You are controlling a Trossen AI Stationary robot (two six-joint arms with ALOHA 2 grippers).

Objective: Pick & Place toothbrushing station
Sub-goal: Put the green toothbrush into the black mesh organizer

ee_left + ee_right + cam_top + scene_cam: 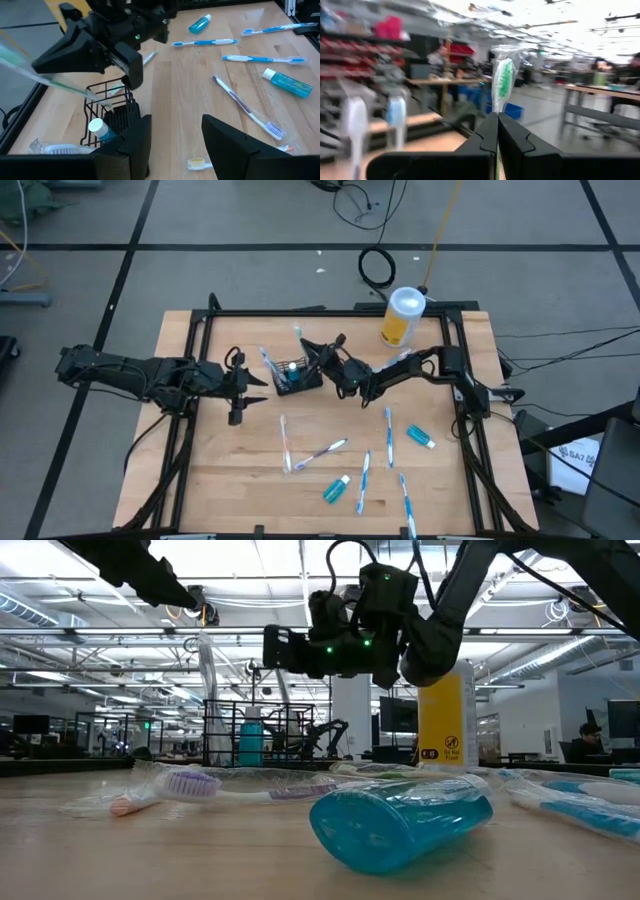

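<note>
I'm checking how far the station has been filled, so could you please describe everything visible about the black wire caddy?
The black wire caddy is a small rectangular basket of thin dark metal wire with open mesh sides, standing upright on the wooden table near its middle. A teal toothpaste tube with a white cap stands inside, along with upright wrapped toothbrushes. The right gripper, shut on a wrapped toothbrush, is just above it.

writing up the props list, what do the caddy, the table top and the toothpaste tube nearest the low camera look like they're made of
Caddy: thin black wire, probably coated metal, since you can see through its open grid. Table top: pale wood with a matte finish, showing grain and plank seams. Toothpaste tube: translucent teal plastic, glossy, as light passes through it and glints off its surface.
</note>
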